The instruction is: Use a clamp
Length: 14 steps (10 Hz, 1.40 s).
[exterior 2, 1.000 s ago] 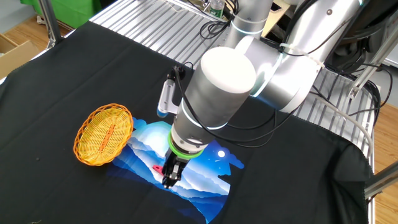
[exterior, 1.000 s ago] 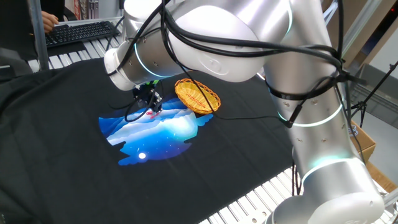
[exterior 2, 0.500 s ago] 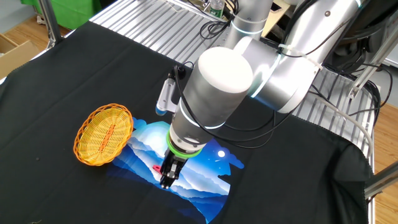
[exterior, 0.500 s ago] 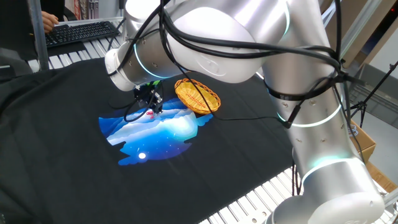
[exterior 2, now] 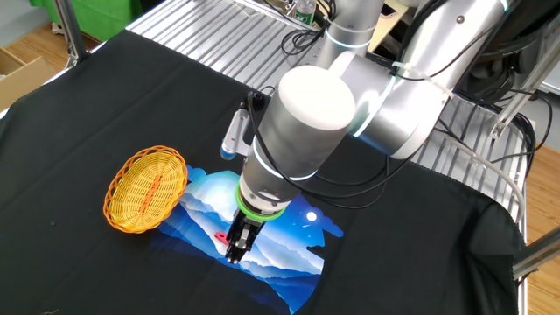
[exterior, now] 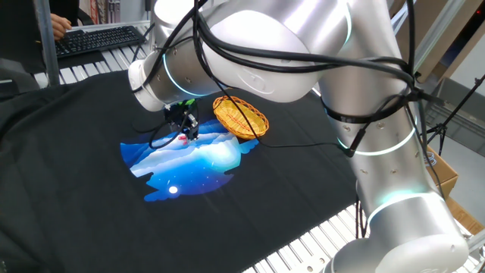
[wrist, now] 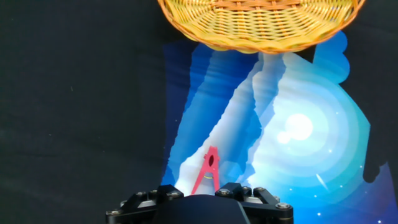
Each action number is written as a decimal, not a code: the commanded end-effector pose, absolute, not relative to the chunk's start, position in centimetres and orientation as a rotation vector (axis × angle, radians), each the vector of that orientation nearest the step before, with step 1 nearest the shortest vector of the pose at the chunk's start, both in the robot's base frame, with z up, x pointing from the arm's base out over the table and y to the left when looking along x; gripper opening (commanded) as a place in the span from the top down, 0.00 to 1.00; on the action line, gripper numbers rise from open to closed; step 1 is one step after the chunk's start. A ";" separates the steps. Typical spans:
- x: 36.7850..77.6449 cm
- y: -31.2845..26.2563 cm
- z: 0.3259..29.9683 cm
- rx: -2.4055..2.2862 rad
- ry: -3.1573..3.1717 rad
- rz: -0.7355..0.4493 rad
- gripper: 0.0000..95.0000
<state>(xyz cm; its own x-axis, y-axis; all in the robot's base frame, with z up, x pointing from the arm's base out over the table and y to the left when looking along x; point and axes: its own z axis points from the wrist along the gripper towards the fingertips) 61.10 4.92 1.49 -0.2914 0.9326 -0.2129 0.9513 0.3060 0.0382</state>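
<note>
One fixed view: the gripper [exterior: 183,130] points down over a blue print [exterior: 189,163] on the black cloth [exterior: 76,189]. The clamp [exterior: 182,139] shows as a red speck at the fingertips. A basket [exterior: 240,116] lies just beside, and a keyboard [exterior: 98,39] sits on the far table edge. The silver arm [exterior: 318,68] and its cables hide much of the cloth.

The other fixed view: the clamp [exterior 2: 222,236] pokes out beside the gripper [exterior 2: 236,254], on the print [exterior 2: 289,245]. The basket [exterior 2: 147,188] overlaps the print's edge.

Hand view: the clamp [wrist: 207,171] lies on the print [wrist: 280,143], its rear end going under the gripper body [wrist: 199,205], its tip toward the basket [wrist: 261,22]. The fingertips are hidden, so I cannot tell whether the jaws grasp it. No writing is readable.
</note>
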 end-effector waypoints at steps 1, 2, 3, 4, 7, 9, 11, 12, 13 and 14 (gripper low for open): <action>60.8 4.9 1.5 1.740 2.374 -0.142 0.40; 60.7 4.8 1.5 1.745 2.370 -0.140 0.40; 60.7 4.8 1.5 1.749 2.366 -0.140 0.40; 60.6 4.8 1.4 1.753 2.360 -0.139 0.40; 60.6 4.6 1.3 1.751 2.359 -0.141 0.40; 60.6 4.5 1.2 1.753 2.379 -0.139 0.40; 60.6 4.5 1.2 1.735 2.433 -0.129 0.60; 60.6 4.5 1.2 1.696 2.463 -0.141 1.00; 60.6 4.5 1.2 1.689 2.477 -0.136 1.00; 60.6 4.5 1.2 1.684 2.499 -0.108 1.00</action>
<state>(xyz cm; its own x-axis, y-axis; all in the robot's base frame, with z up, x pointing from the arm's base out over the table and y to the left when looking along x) 60.72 4.50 1.07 -0.3636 0.9198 -0.1476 0.9294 0.3690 0.0096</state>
